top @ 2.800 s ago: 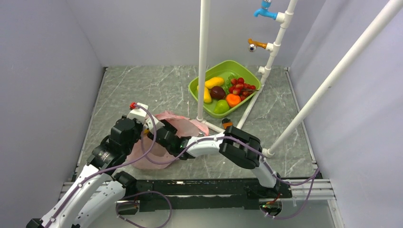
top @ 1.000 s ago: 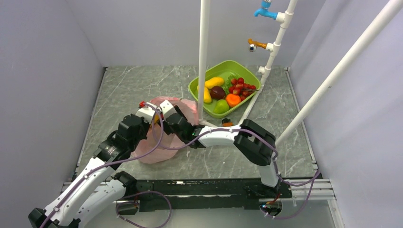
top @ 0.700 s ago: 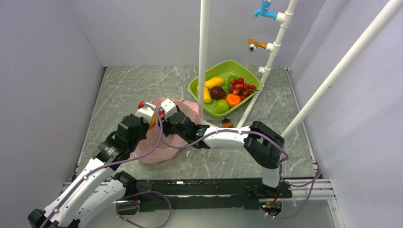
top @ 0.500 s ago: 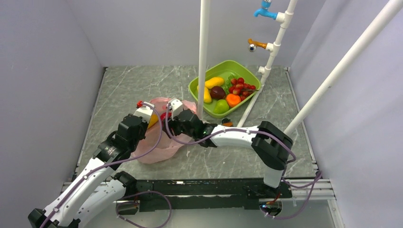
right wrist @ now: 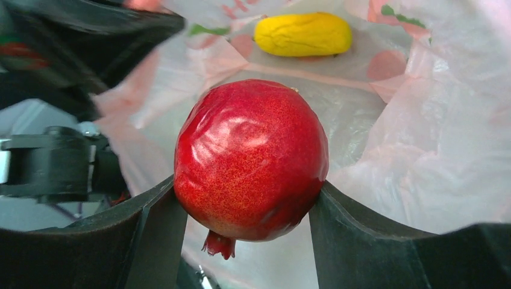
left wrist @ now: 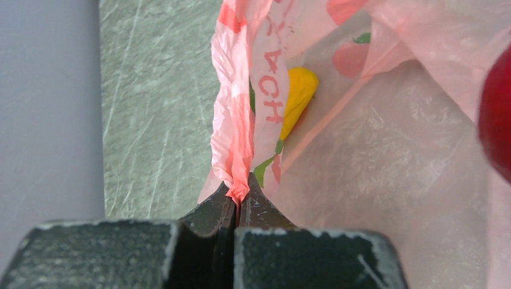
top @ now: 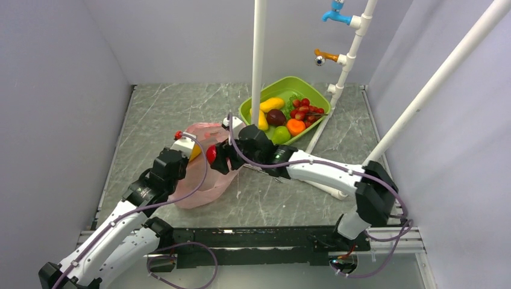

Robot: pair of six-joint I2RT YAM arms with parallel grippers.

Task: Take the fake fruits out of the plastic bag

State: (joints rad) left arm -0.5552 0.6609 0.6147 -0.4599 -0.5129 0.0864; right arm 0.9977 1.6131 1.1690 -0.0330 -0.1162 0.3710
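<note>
Jaws of the right gripper (right wrist: 241, 201) stand wide apart and are closed on a red fruit (right wrist: 250, 156), with one dark finger (right wrist: 153, 229) pressed to each side of it. The fruit is round and glossy, has a small nub on its underside, and fills the whole gap between them. From above, it hangs above the middle of the bag (top: 202, 183), over its open mouth. In the right wrist view the pink film lies behind and below it.

On the left gripper (left wrist: 239, 201) the jaws are fully shut, pinching a gathered strip of the bag's rim between their tips. The plastic rises from the pinch in a crumpled red-pink fold.

The bag is thin, translucent pink plastic printed with letters and fruit pictures. It lies on the table (top: 163, 108) in front of the left arm. A yellow fruit (right wrist: 303, 34) lies inside on the bag's floor, beyond the red fruit and apart from it. From the left wrist view it sits just behind the pinched rim.

Farther back and to the right, a green tub (top: 288, 79) holds other fruits, among them a pear (top: 280, 135) and red grapes (top: 307, 110). A white pole (top: 258, 72) stands by the tub's near-left corner.
</note>
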